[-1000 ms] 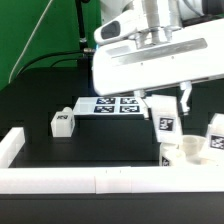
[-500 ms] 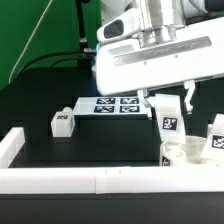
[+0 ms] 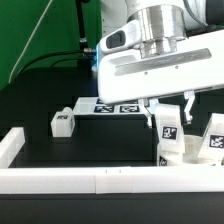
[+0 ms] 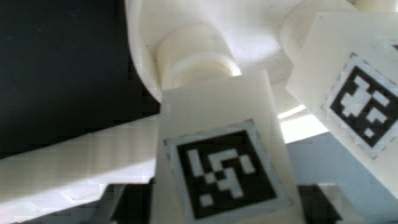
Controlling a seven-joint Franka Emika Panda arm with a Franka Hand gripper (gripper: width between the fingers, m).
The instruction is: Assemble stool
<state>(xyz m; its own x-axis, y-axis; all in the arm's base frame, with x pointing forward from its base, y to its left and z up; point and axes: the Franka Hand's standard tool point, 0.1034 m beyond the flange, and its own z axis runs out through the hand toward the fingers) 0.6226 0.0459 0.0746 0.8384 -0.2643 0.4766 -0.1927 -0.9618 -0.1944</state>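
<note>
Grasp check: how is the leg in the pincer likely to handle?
The leg looks like rigid moulded plastic, so it should not flex in the pincer. Its smooth white faces may let it slip or twist. Blocky and flat-sided, it would probably slide, not roll, if pushed on the table.

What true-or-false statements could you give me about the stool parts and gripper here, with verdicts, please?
The gripper holds a white blocky plastic leg bearing a black-and-white tag. True.
Another white tagged leg sits alone toward the exterior view's left. True.
The thin flat white marker board is lifted off the black table. False: it lies flat there.
The held leg hangs over the long white rail. False: it is behind it, beside a third tagged leg.
</note>
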